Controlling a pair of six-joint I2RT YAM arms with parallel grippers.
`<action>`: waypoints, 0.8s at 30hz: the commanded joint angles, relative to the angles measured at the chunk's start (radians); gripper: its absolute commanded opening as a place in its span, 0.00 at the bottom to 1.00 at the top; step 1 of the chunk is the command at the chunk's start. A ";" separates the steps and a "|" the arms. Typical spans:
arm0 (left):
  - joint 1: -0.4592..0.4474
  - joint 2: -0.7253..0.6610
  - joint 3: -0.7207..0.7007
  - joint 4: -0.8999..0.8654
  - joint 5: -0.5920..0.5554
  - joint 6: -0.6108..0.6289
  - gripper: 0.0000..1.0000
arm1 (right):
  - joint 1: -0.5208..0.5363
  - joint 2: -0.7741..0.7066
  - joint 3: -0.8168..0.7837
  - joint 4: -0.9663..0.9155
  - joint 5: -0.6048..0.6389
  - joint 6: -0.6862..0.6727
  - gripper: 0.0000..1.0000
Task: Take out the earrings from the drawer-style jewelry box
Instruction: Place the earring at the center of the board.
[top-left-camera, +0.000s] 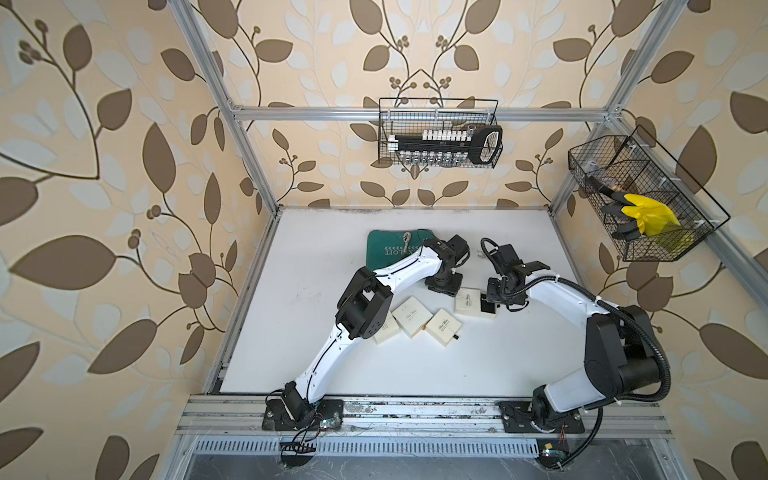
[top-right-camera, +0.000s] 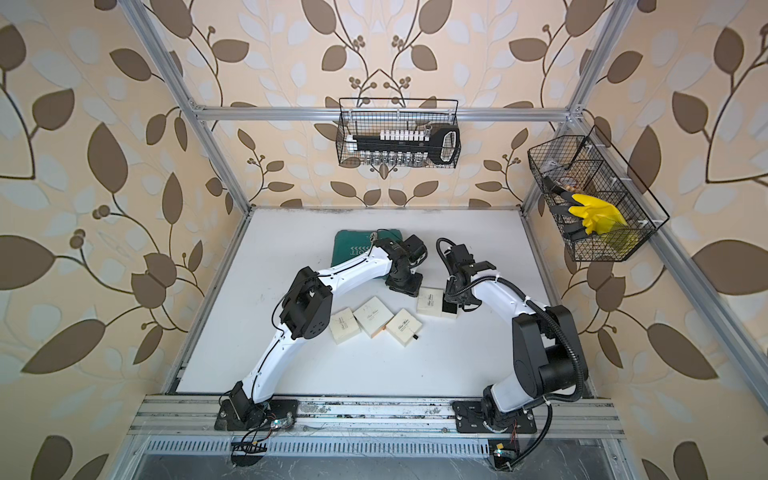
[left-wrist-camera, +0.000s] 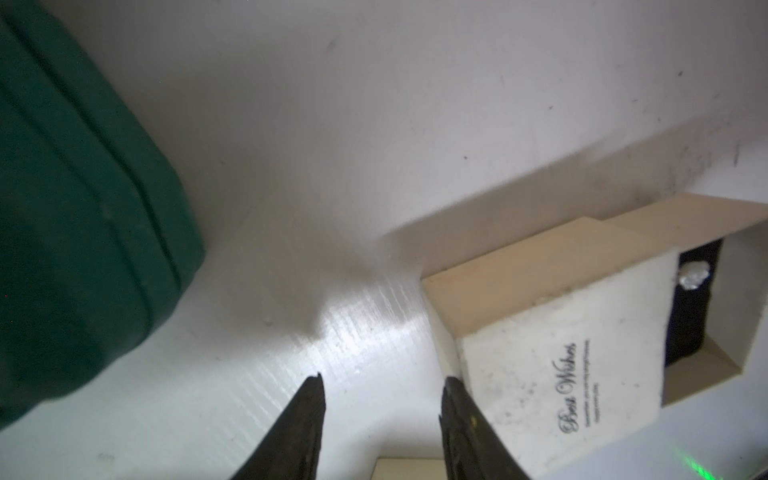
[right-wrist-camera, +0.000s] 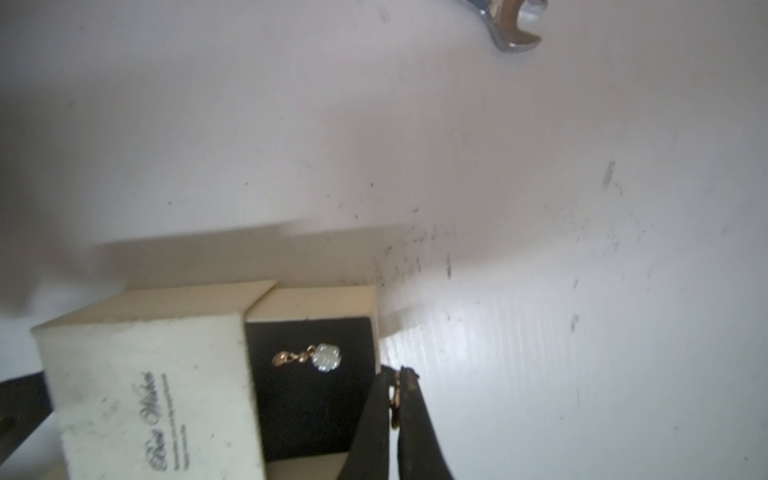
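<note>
The cream drawer-style jewelry box (top-left-camera: 465, 300) (top-right-camera: 429, 300) lies mid-table with its black-lined drawer (right-wrist-camera: 307, 399) pulled out. One earring (right-wrist-camera: 326, 357) (left-wrist-camera: 693, 276), a silvery-white bead on a gold hook, lies on the lining. My right gripper (right-wrist-camera: 397, 374) (top-left-camera: 496, 296) is at the drawer's outer edge, shut on the thin gold hook of another earring (right-wrist-camera: 397, 399). My left gripper (left-wrist-camera: 382, 378) (top-left-camera: 442, 286) is open and empty over the table, with one finger (left-wrist-camera: 461, 415) beside the box's closed end (left-wrist-camera: 561, 353).
Three more cream boxes (top-left-camera: 411, 319) (top-left-camera: 443, 328) (top-left-camera: 385, 331) lie nearer the front. A green pouch (top-left-camera: 386, 249) (left-wrist-camera: 83, 208) with a silver ratchet (top-left-camera: 407, 239) on it sits at the back. A wrench head (right-wrist-camera: 515, 25) lies beyond the drawer. Wire baskets (top-left-camera: 438, 133) (top-left-camera: 640, 199) hang on the walls.
</note>
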 joint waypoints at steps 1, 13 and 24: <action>0.000 -0.067 0.000 -0.016 0.015 0.017 0.48 | -0.017 0.070 0.048 -0.022 0.078 -0.029 0.07; 0.000 -0.067 -0.003 -0.016 0.018 0.023 0.48 | -0.023 0.267 0.142 -0.030 0.082 -0.046 0.16; 0.000 -0.064 -0.003 -0.014 0.028 0.022 0.48 | -0.026 0.093 0.080 -0.005 0.017 -0.038 0.21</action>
